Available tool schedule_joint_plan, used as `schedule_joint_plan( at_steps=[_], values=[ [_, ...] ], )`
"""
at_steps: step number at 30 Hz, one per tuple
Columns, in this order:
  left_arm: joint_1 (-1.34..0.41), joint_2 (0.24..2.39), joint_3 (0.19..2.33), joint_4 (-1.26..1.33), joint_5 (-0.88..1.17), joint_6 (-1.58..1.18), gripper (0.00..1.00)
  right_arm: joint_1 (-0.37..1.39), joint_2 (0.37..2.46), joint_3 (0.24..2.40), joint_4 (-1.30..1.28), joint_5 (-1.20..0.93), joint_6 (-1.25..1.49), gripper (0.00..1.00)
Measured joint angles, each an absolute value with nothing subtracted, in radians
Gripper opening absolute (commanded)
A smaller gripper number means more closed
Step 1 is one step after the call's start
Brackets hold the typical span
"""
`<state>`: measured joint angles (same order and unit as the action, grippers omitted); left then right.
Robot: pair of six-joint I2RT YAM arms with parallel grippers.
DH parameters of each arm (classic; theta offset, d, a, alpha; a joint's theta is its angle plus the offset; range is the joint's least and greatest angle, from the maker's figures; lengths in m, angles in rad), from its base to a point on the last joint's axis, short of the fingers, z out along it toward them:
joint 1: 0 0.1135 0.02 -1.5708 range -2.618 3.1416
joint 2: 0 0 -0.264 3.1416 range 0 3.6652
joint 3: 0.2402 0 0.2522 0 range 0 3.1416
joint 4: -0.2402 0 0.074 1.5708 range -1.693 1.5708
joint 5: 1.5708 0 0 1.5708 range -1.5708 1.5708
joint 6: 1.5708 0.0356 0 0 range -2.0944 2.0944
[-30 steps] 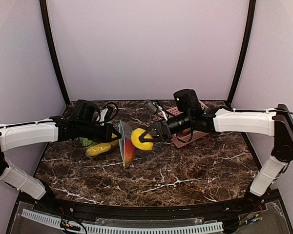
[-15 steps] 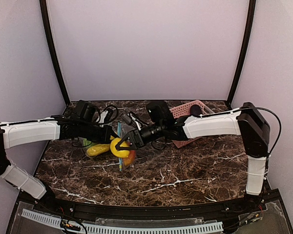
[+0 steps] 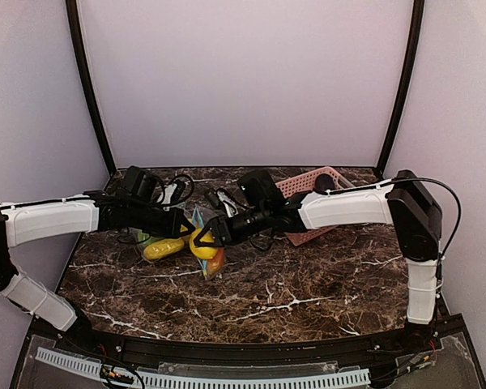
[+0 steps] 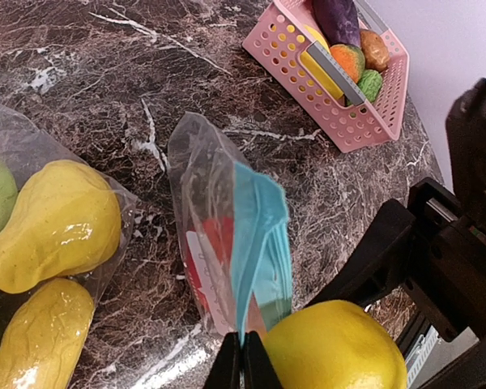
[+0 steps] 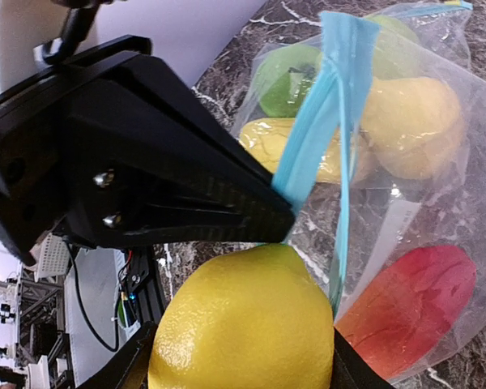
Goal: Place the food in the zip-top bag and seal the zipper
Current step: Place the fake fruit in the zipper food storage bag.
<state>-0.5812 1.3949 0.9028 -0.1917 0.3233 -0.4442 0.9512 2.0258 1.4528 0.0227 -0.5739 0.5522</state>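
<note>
Two arms meet over the table (image 3: 308,284) in the top view. The left gripper (image 3: 183,228) is pressed together on the upper edge of the bag (image 3: 209,253), and the right gripper (image 3: 204,241) grips a lemon (image 3: 200,246) at the bag's mouth. A yellow fruit (image 3: 163,248) lies in the bag toward the left. A pink basket (image 3: 320,177) stands behind the right arm.

Left wrist view: the tips pinch the blue zipper (image 4: 259,243) and hold that edge up off the marble. The lemon sits just right of the strip, with the right gripper's black fingers (image 4: 385,251) behind it. A pear (image 4: 57,223) and other yellow and green pieces lie bagged at left. The basket holds purple, orange, green and yellow food.

Right wrist view: the jaws are spread around the lemon, which sits just under the zipper beside the left gripper's tip. A red fruit (image 5: 409,300) lies inside the bag.
</note>
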Motion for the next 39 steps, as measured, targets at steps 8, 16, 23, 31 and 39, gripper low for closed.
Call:
schedule_joint_plan(
  at_steps=[8, 16, 23, 31, 39],
  values=[
    [-0.583, 1.394, 0.903, -0.191, 0.359, -0.444, 0.01, 0.951, 2.046, 1.492, -0.081, -0.421, 0.561, 0.44],
    [-0.58, 1.402, 0.915, -0.21, 0.4, -0.44, 0.01, 0.951, 2.067, 1.567, -0.13, -0.321, 0.532, 0.44],
    [-0.574, 1.421, 0.917, -0.233, 0.407, -0.449, 0.01, 0.954, 2.097, 1.592, -0.111, -0.29, 0.432, 0.45],
    [-0.556, 1.42, 0.917, -0.196, 0.474, -0.492, 0.01, 0.966, 2.156, 1.597, -0.052, -0.256, 0.271, 0.56],
    [-0.526, 1.393, 0.904, -0.165, 0.485, -0.519, 0.01, 0.973, 2.145, 1.578, -0.04, -0.229, 0.2, 0.8]
  ],
)
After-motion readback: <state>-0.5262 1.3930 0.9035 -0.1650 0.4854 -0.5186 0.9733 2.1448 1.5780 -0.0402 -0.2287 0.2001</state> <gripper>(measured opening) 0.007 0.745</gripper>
